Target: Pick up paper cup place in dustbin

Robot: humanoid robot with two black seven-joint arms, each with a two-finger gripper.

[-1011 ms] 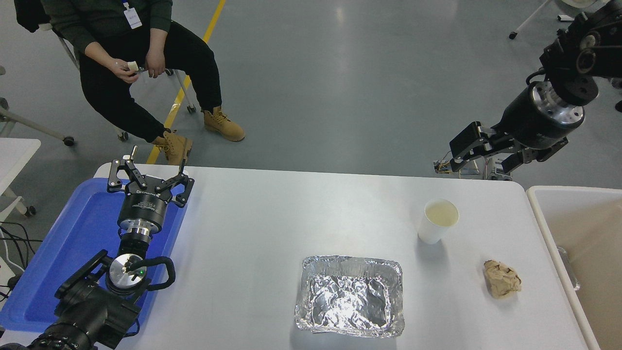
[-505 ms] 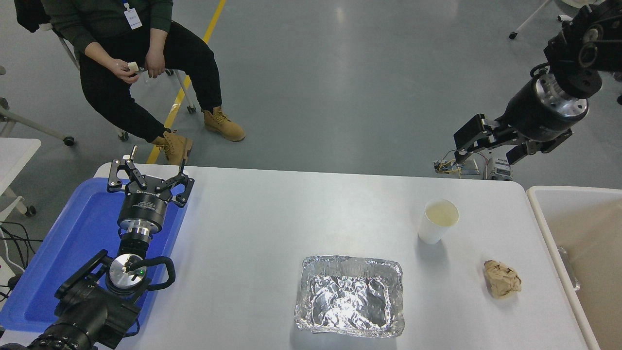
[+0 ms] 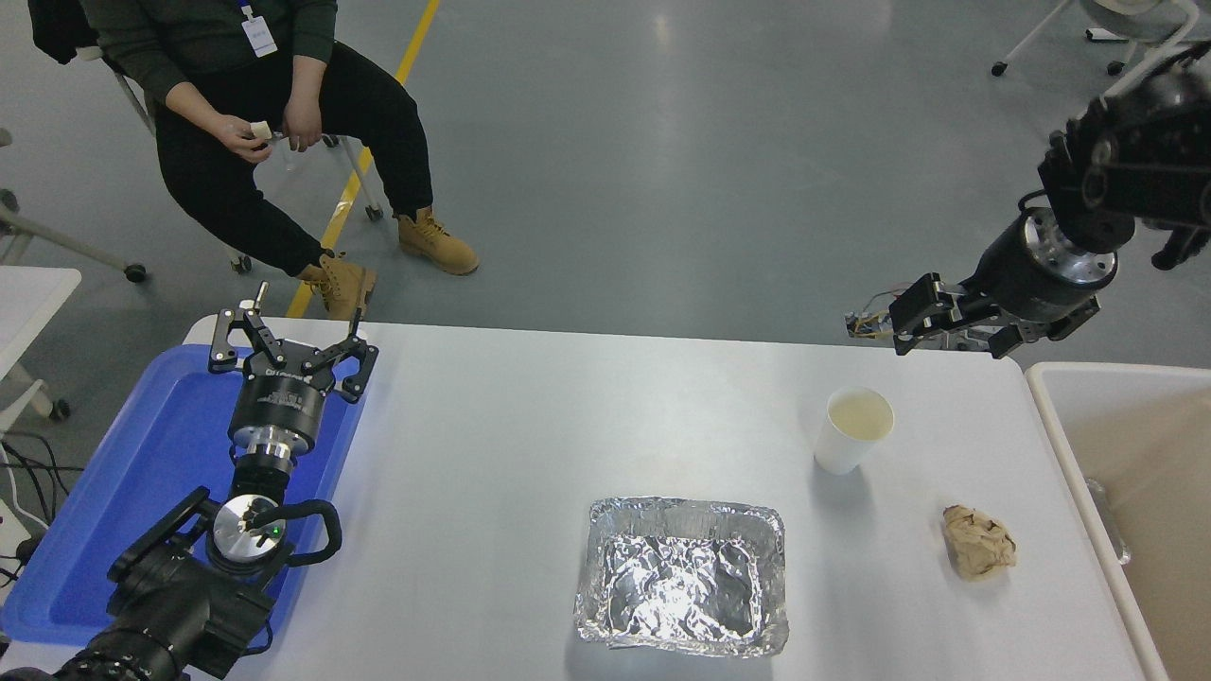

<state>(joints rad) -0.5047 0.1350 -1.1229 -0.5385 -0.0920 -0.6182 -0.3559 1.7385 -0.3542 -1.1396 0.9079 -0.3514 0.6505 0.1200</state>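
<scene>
- A single head view looks forward and down from high on the robot's side of the white rectangular table (image 3: 530, 426).
- It stands far enough back to take in nearly the whole tabletop and the grey floor beyond the table's far edge.

The white table (image 3: 530, 435) bears a blue tray (image 3: 142, 473), foil tray (image 3: 681, 577), paper cup (image 3: 851, 430) and crumpled brown paper ball (image 3: 977, 541).

I count one paper cup (image 3: 853, 430), one crumpled brown paper ball (image 3: 978, 541), one foil tray (image 3: 681, 590), one blue tray (image 3: 142, 473), one dustbin (image 3: 1060, 421), two grippers and one seated person (image 3: 255, 113).
</scene>
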